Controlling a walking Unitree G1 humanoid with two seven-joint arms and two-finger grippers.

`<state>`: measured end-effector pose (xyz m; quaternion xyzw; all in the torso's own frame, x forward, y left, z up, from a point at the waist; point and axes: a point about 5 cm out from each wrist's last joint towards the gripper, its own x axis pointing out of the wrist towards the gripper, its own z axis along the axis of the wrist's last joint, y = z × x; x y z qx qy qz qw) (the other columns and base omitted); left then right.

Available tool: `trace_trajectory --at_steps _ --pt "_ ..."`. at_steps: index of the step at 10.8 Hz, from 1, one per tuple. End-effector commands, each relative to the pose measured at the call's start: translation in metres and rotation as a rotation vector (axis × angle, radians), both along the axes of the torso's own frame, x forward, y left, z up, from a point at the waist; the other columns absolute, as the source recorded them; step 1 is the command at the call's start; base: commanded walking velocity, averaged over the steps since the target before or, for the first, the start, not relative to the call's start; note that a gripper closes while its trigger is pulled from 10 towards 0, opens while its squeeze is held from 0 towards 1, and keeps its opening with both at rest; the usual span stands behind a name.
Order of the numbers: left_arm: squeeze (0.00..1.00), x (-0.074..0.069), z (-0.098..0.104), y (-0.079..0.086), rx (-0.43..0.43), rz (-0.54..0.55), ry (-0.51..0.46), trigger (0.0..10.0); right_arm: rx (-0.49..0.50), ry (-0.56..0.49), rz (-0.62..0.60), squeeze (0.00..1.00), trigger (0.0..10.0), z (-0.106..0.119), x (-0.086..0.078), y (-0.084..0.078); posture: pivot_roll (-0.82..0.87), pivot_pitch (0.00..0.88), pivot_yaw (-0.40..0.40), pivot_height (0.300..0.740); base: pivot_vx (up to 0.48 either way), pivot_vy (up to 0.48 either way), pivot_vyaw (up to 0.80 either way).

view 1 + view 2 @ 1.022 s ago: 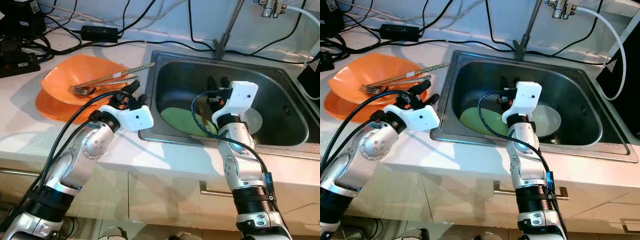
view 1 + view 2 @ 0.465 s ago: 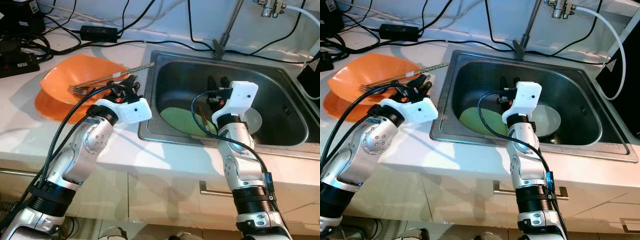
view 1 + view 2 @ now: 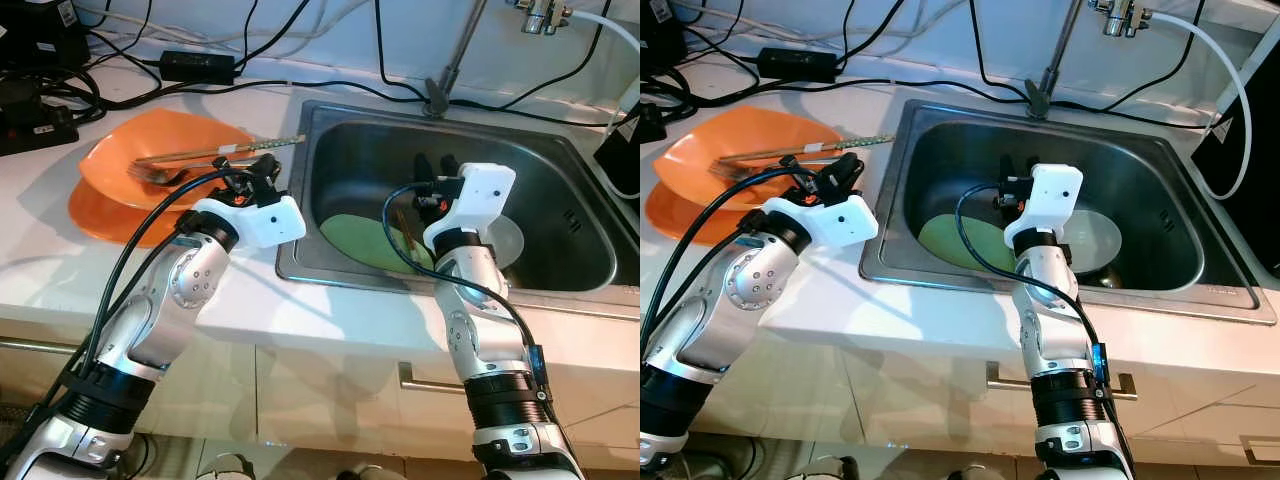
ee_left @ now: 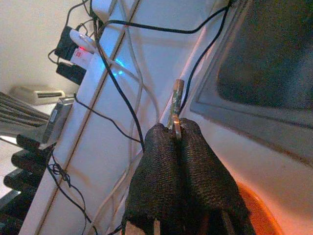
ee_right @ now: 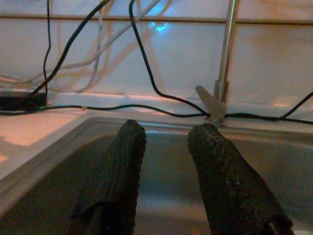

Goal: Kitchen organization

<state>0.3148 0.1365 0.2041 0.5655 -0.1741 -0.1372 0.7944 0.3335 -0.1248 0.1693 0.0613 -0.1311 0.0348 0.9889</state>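
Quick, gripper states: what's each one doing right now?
Left gripper: shut on the cutlery lying across the orange bowl.
Right gripper: open, holding nothing, over the sink.

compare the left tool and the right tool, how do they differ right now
The left tool is shut on a piece of cutlery; the right tool is open, with a gap between its fingers and nothing in it. The left tool is at the orange plates on the counter; the right tool is over the sink. Both have two black fingers on a white housing.
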Motion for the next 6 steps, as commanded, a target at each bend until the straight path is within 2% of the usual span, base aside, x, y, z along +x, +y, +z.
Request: trace_trajectory --at_steps 1,2,3,6 --pt "0.0 -0.001 0.005 -0.003 -0.021 -0.019 -0.019 0.0 0.006 0.004 -0.02 0.0 10.0 -0.002 0.0 -0.006 -0.02 0.061 -0.108 0.74 0.0 0.0 0.0" --pt "0.0 -0.001 0.008 -0.003 -0.052 -0.019 -0.023 0.3 0.006 0.005 -0.021 0.0 10.0 -0.002 0.0 -0.006 -0.02 0.061 -0.108 0.74 0.0 0.0 0.0" --pt "0.0 -0.001 0.019 -0.005 -0.223 -0.033 0.003 10.0 0.005 0.006 -0.019 0.0 10.0 -0.002 0.0 -0.006 -0.02 0.061 -0.108 0.74 0.0 0.0 0.0" --pt "0.0 -0.001 0.048 -0.007 -0.489 -0.118 0.066 10.0 0.003 0.009 -0.012 0.0 10.0 -0.003 0.001 -0.005 -0.01 0.057 -0.113 0.74 0.0 0.0 0.0"
